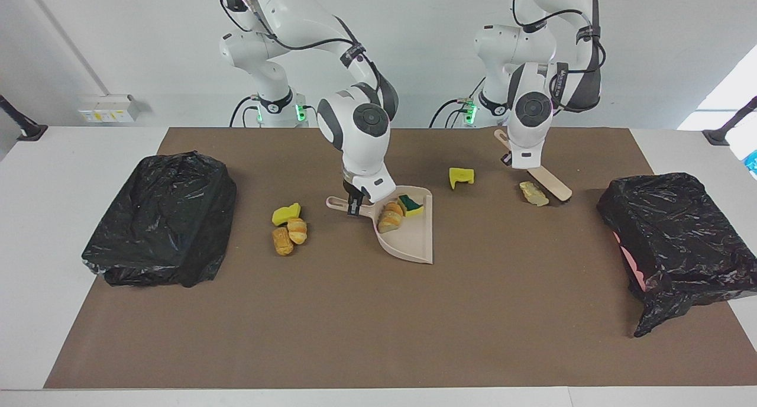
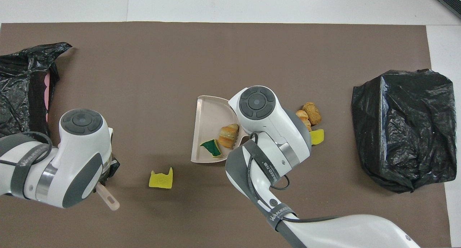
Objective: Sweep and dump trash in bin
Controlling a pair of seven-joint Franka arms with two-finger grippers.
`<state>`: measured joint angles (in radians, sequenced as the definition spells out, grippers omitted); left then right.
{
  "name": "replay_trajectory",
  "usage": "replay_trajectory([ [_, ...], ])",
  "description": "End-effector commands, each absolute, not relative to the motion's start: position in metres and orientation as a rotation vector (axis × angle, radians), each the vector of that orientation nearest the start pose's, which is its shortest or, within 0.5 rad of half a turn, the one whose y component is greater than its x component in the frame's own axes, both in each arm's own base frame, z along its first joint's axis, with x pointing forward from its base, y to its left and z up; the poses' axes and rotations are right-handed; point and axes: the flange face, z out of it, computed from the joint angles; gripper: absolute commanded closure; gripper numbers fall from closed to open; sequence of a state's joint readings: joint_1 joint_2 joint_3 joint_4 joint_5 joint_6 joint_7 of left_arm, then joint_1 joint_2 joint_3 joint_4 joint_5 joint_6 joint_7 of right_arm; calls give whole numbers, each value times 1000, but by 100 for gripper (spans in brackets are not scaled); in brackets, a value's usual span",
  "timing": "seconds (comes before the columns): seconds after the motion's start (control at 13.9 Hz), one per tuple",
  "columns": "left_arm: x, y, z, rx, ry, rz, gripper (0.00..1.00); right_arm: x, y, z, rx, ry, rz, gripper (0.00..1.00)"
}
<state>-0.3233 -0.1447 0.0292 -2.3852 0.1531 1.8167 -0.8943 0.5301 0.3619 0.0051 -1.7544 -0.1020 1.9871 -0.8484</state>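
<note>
My right gripper is shut on the handle of the beige dustpan, which lies flat on the mat. In the pan lie an orange-brown bread piece and a green-and-yellow sponge chunk; both also show in the overhead view, the bread and the sponge. My left gripper is shut on the beige brush, whose head is low beside a pale lump. A yellow chunk lies between pan and lump. A yellow sponge and two bread pieces lie beside the pan's handle.
A bin covered with a black bag stands at the right arm's end of the table. Another black-bagged bin stands at the left arm's end, close to the brush head. The brown mat covers the table.
</note>
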Motion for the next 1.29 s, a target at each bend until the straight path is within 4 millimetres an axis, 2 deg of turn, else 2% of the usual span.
replay_trajectory([
  [0.0,413,-127,352,-2830,-690,351,100,549,312,348,-2451,-2074,223,100],
  [0.22,417,-164,354,-3004,-553,359,100,549,312,348,-2452,-2071,222,100],
  [0.29,416,-176,353,-3048,-457,359,100,549,312,348,-2452,-2069,222,100],
  [0.5,411,-222,362,-3165,-293,388,100,549,312,348,-2455,-2064,221,100],
  [0.72,393,-291,353,-3233,-112,354,100,549,312,348,-2455,-2064,221,100],
  [0.93,382,-336,366,-3273,9,316,100,549,312,348,-2455,-2062,221,100],
  [1.0,379,-346,371,-3278,36,312,100,549,312,348,-2455,-2062,221,100],
  [1.22,389,-351,384,-3288,-41,303,100,549,312,348,-2445,-2073,219,100],
])
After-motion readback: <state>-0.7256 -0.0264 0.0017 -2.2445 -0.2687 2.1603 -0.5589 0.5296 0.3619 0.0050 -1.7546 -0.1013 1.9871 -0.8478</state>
